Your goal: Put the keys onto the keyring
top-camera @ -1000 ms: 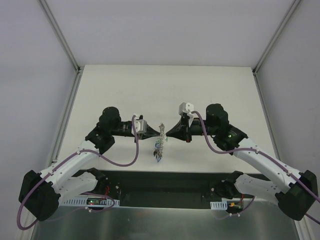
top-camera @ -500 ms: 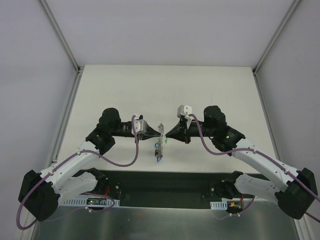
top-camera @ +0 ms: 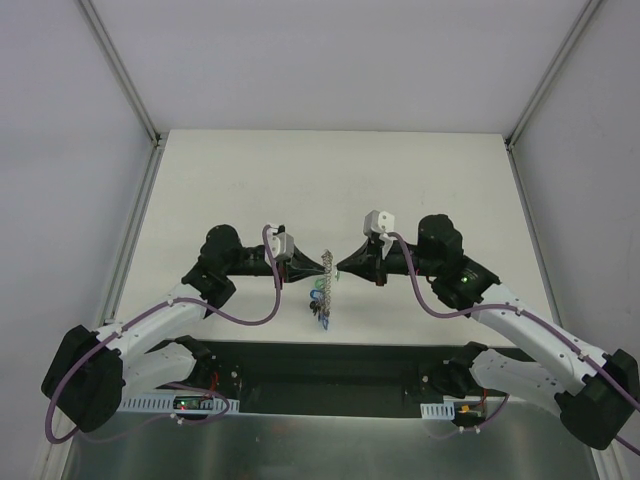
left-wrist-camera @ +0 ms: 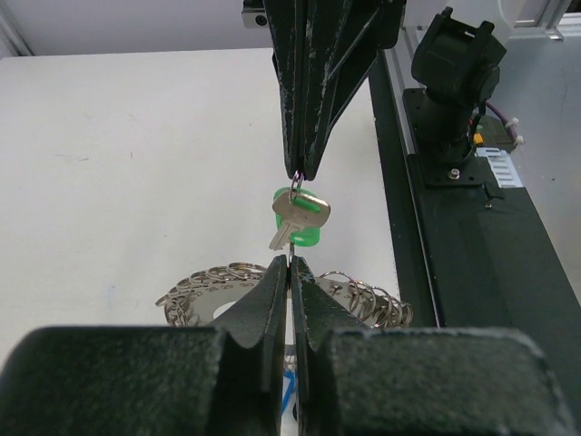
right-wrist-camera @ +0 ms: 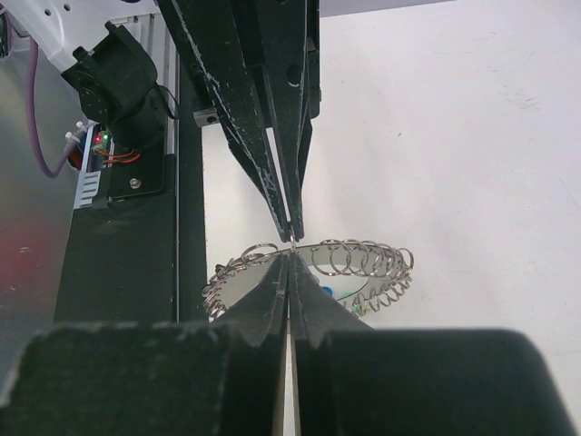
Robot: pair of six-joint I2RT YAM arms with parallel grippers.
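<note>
Grey metal, fringed with small wire loops, makes up the keyring (left-wrist-camera: 195, 292), which is held on edge above the table (left-wrist-camera: 109, 154), between the two arms. The left gripper (left-wrist-camera: 289, 264) is clenched at the keyring's upper rim. The keyring is judged to be carried by it, though the exact pinch point is hidden by the fingertips. The right gripper (left-wrist-camera: 298, 171) is set at the opposite side of the keyring and is shut tight on the tiny loop at the head of the green key (left-wrist-camera: 300, 219). That key is hung just above the rim, with its blade pointed down to the spot where the left tips meet the keyring.

Below the keyring's lower rim other keys (top-camera: 319, 304) are seen dangling, one with a blue head, so part of the job is taken as done. The green key is not yet seen joined to the keyring, and whether its loop has been caught on the rim cannot be told. What is left, as judged here, is for that loop to be worked onto the keyring and let go.
</note>
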